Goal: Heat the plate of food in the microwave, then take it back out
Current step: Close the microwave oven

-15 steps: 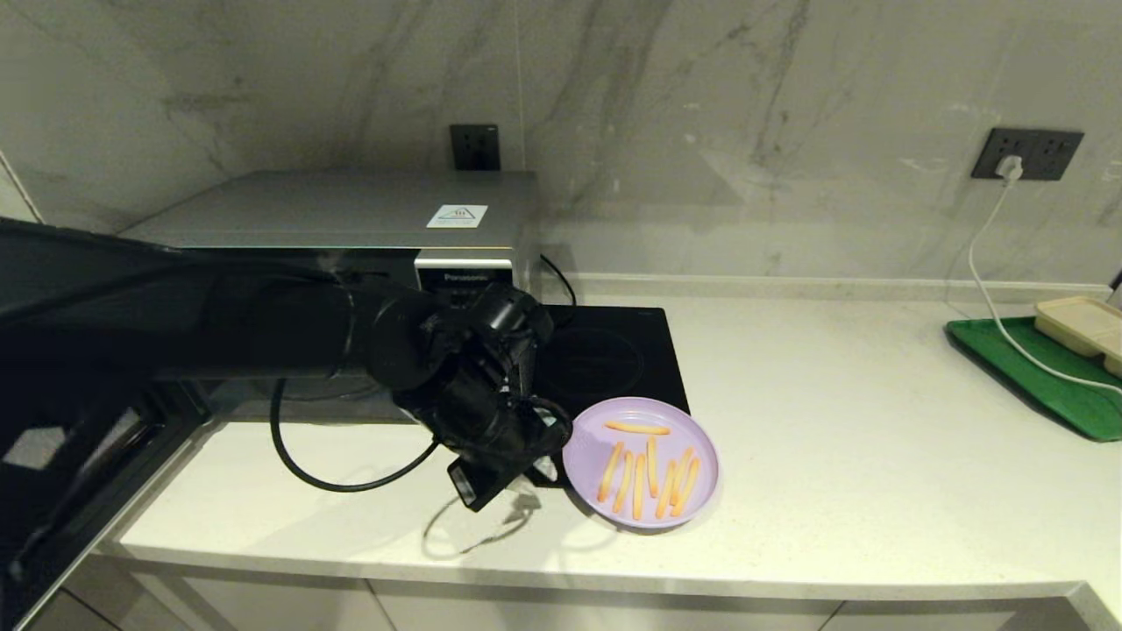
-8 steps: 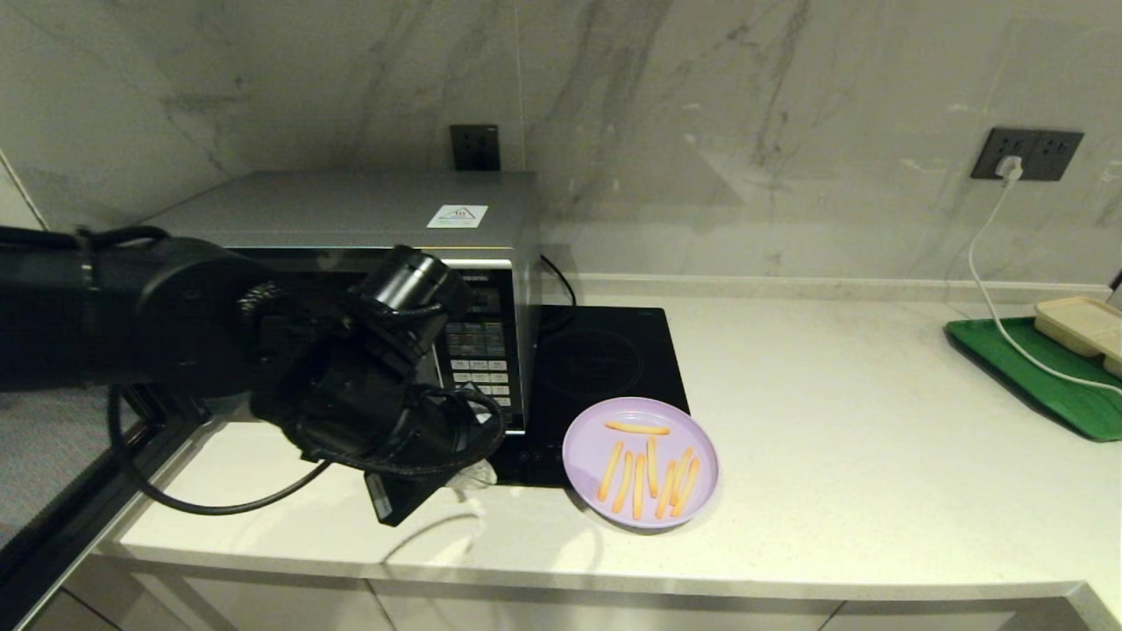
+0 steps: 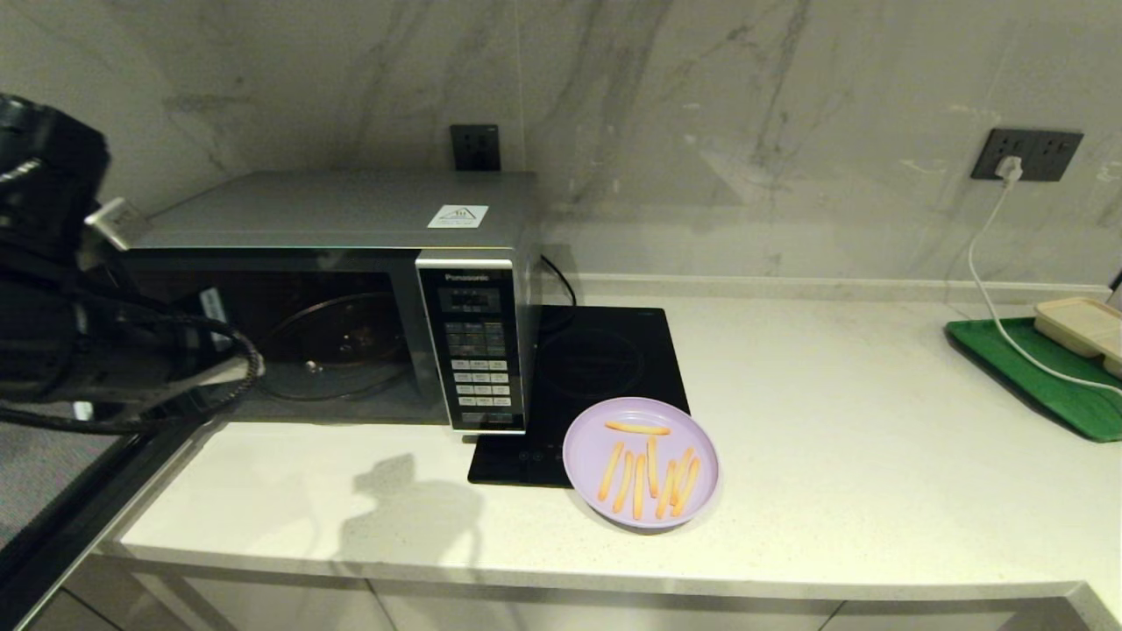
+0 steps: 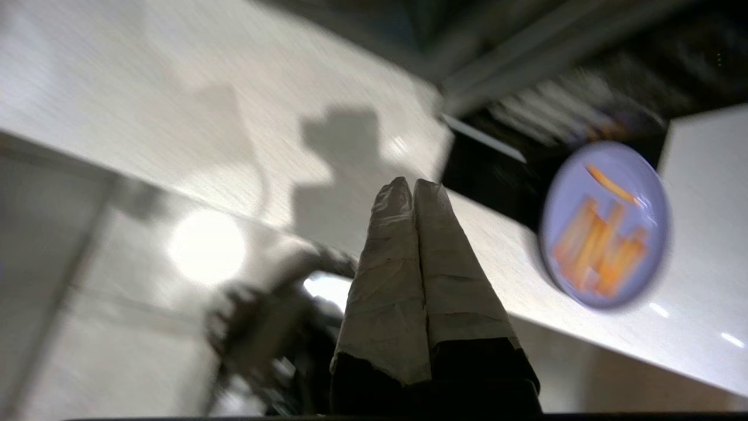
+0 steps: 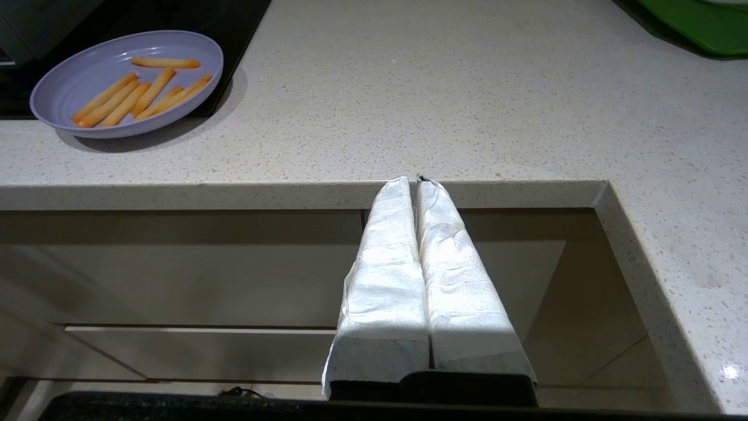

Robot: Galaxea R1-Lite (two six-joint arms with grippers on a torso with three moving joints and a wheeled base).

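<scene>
- A round, smooth lilac plastic plate of thin orange fries (image 3: 641, 462) is set near the speckled white stone counter's (image 3: 833, 456) front edge.
- The left gripper (image 4: 414, 186) and right gripper (image 5: 414, 182) are seen closed and empty.

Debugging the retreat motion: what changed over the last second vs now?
The left arm swung away from beside the plate of food, leftward to the head view's left edge, uncovering the microwave front. Left gripper stayed shut and empty. Plate, open microwave and parked right gripper did not move.
</scene>
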